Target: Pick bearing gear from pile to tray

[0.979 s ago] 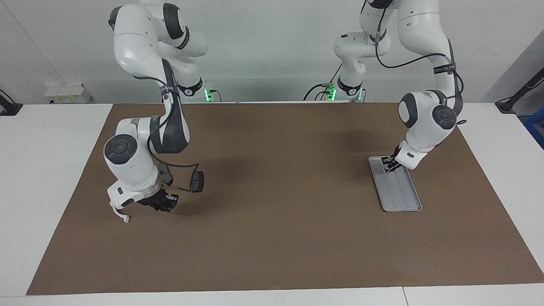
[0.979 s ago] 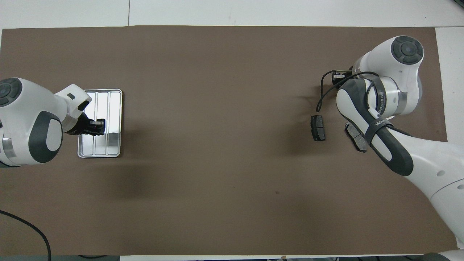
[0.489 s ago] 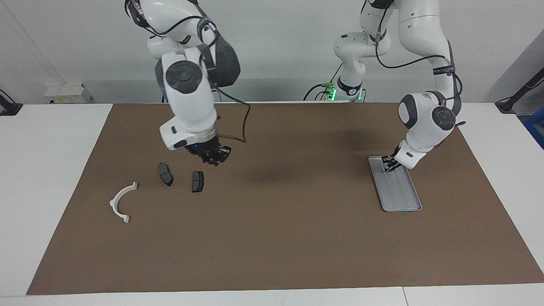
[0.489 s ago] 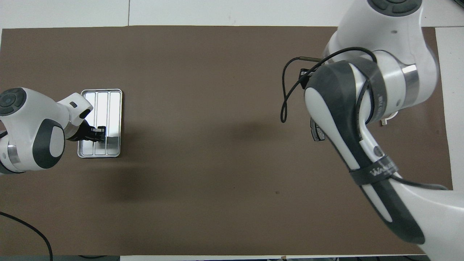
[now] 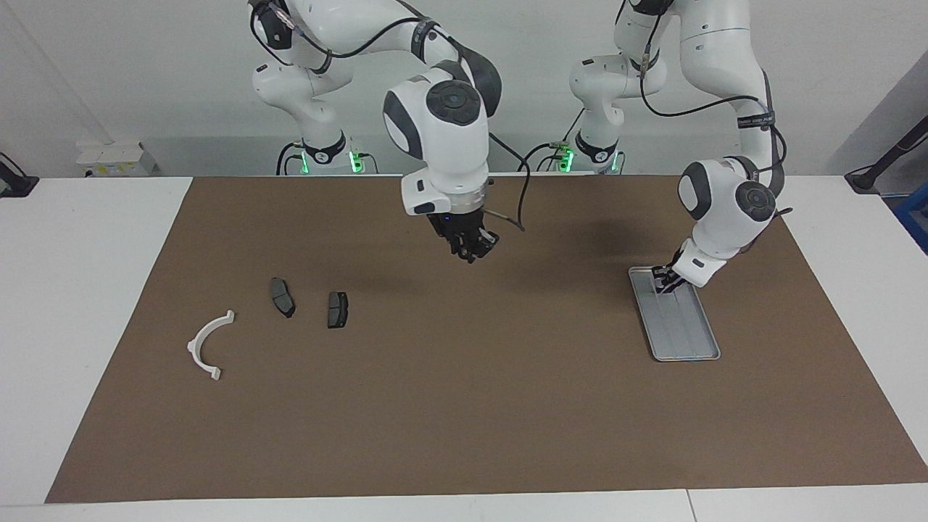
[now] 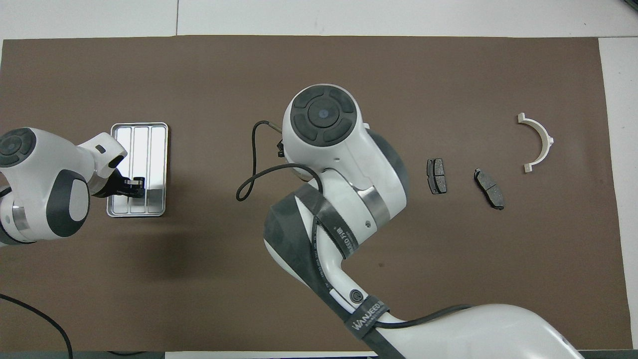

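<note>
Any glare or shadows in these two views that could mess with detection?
Overhead view: the tray has a bright reflective patch on the lane toward the table's middle; soft shadows spread on the brown mat beside it. Facing view: a diffuse shadow falls on the mat below the right gripper; the tray looks evenly grey, no glare.

- Silver-grey tray [image 5: 685, 341] with faint lengthwise ridges, its bare metal shining almost white from overhead.
- Two dark grey brake pads [image 5: 338, 309], each crossed by a thin paler line.
- White curved bracket [image 5: 206, 346], plain.
- Brown mat [image 5: 464, 420] covering a white table [image 5: 87, 290].
- White arms with dark grey joint caps and black cables; black grippers.
- Green lights glowing at the arm bases.
</note>
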